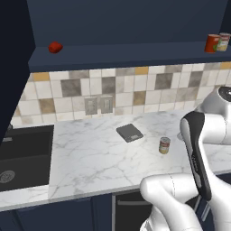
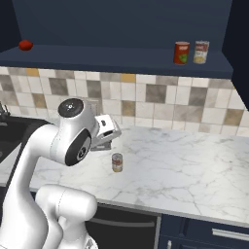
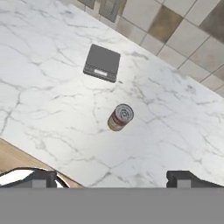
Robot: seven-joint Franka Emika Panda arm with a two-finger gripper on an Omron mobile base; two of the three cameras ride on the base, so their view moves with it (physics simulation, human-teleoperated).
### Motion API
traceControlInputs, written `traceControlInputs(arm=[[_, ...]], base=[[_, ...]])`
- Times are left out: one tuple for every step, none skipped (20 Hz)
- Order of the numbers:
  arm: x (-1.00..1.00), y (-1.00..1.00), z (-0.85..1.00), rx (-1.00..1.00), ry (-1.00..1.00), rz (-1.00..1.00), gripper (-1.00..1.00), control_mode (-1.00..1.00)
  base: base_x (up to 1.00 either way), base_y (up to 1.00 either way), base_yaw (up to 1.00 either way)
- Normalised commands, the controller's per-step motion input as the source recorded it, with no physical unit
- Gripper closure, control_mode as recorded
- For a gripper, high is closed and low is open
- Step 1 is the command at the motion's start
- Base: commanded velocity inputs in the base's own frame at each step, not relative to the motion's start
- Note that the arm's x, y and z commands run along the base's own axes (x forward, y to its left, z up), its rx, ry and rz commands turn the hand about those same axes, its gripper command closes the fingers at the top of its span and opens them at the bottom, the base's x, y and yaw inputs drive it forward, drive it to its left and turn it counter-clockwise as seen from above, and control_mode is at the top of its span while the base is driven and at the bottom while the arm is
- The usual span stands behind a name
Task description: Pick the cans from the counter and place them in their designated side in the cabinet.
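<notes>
Marble, white with grey veins, made up the counter (image 1: pixel 99 158), and one small can (image 3: pixel 120 117) with a ribbed silver top and a yellow-and-red label stood upright on it, apart from a flat dark grey scale (image 3: pixel 102 63) nearer the tiled backsplash (image 2: pixel 160 99). I had the gripper (image 3: pixel 111 178) hovering above that can, its two dark tips spread wide with nothing between them. Up on the navy cabinet (image 2: pixel 121 58) shelf I saw two more cylindrical cans (image 2: pixel 191 52) side by side at the right end, and a rounded red lump (image 1: pixel 55 47) at the left.
</notes>
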Motion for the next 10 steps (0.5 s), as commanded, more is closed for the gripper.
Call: traceControlInputs(arm=[[0.0, 0.04, -0.34, 0.0, -0.09, -0.07, -1.0, -1.0], [0.08, 0.04, -0.32, 0.0, -0.08, -0.09, -1.0, -1.0], [0.12, 0.02, -0.29, 0.0, -0.06, -0.11, -1.0, -1.0], [0.19, 0.0, -0.25, 0.0, -0.02, -0.14, -1.0, -1.0], [0.21, 0.0, -0.25, 0.0, 0.0, -0.15, -1.0, -1.0], [0.22, 0.01, -0.24, 0.0, 0.0, -0.15, -1.0, -1.0], [0.22, 0.01, -0.24, 0.03, 0.0, -0.14, -1.0, -1.0], [0.18, 0.03, -0.21, 0.03, 0.0, -0.13, -1.0, -1.0], [0.2, 0.02, -0.16, 0.03, 0.0, -0.12, -1.0, -1.0], [0.22, 0.04, -0.14, 0.03, 0.0, -0.11, -1.0, -1.0]], base=[[0.0, 0.0, 0.0], [0.0, 0.0, 0.0], [0.0, 0.0, 0.0], [0.0, 0.0, 0.0], [0.0, 0.0, 0.0], [0.0, 0.0, 0.0], [0.0, 0.0, 0.0], [0.0, 0.0, 0.0], [0.0, 0.0, 0.0], [0.0, 0.0, 0.0]])
